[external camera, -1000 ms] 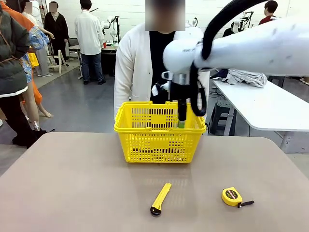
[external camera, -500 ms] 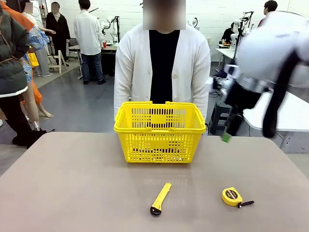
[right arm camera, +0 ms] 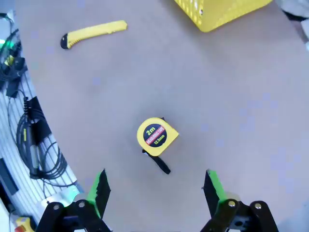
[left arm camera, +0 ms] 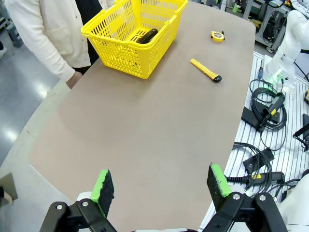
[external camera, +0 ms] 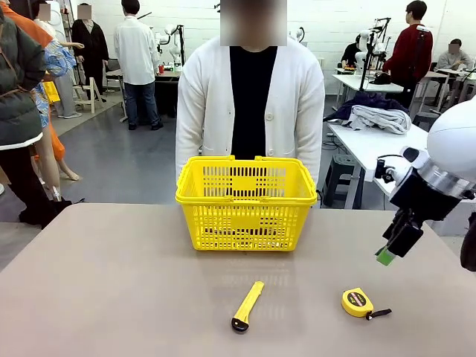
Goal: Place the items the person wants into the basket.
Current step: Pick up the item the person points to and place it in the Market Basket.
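Yellow basket [external camera: 246, 212] standing near the far edge of the desk [external camera: 111, 297], about midway along it, directly in front of the person [external camera: 251, 104] in the white cardigan, who stands at the far side with arms hanging down. From the left wrist view, a dark item, apparently the black stapler [left arm camera: 145, 36], lying on the basket floor; pen and marker not made out through the lattice.

Yellow utility knife [external camera: 247, 305] lying on the bare desk on the near side of the basket, well apart from it, black end pointing toward the near edge. Round yellow tape measure [external camera: 359, 303] to the right of the knife, closer to the right edge, black strap trailing to the right.

Right hand [external camera: 387, 251] hanging above the right part of the desk, beyond and slightly right of the tape measure, clear of the surface, green pad showing at the tip. In its own wrist view, fingers [right arm camera: 99, 189] spread wide with nothing between them, looking straight down on the tape measure [right arm camera: 155, 137], knife [right arm camera: 93, 33] toward the upper left and a corner of the basket [right arm camera: 219, 12] at the top.

Left hand [left arm camera: 161, 187] released too, jaws wide apart and empty, held high above the left edge of the desk, well away from basket [left arm camera: 133, 34], knife [left arm camera: 205, 70] and tape measure [left arm camera: 217, 36].
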Controlling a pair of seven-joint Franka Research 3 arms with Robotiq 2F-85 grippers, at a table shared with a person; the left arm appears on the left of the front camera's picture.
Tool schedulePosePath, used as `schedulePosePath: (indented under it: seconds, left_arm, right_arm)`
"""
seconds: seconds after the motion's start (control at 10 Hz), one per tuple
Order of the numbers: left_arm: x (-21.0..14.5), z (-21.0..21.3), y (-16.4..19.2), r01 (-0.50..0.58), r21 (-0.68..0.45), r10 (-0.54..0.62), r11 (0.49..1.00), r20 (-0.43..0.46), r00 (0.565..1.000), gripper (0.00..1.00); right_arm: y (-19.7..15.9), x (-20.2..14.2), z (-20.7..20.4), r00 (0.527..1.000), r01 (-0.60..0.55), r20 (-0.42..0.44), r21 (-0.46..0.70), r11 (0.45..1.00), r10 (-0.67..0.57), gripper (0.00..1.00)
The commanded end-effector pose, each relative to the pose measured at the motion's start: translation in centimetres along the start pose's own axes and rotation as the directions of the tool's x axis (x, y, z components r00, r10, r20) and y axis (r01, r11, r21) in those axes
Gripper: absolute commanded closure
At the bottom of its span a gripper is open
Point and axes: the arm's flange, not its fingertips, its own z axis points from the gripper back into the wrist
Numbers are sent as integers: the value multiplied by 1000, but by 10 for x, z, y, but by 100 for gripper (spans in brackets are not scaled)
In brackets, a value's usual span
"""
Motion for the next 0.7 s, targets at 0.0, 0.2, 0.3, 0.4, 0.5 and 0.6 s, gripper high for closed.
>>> schedulePosePath:
  seconds: [0.0,0.2,0.3,0.4,0.5,0.6]
  left_arm:
    - [-1,1,0,15,-6,-15,1000,19,1000,0]
    - [-1,1,0,15,-6,-15,1000,19,1000,0]
    - [-1,1,0,15,-6,-15,1000,19,1000,0]
    - [-1,1,0,15,-6,-15,1000,19,1000,0]
    - [-1,1,0,15,-6,-15,1000,19,1000,0]
    - [-1,1,0,15,-6,-15,1000,19,1000,0]
  right_arm:
    - [5,4,6,1000,-14,2,-17,1000,14,0]
    - [5,4,6,1000,-14,2,-17,1000,14,0]
    - [5,4,6,1000,-14,2,-17,1000,14,0]
    - [5,4,6,1000,-14,2,-17,1000,14,0]
    - [5,4,6,1000,-14,2,-17,1000,14,0]
    - [5,4,6,1000,-14,2,-17,1000,14,0]
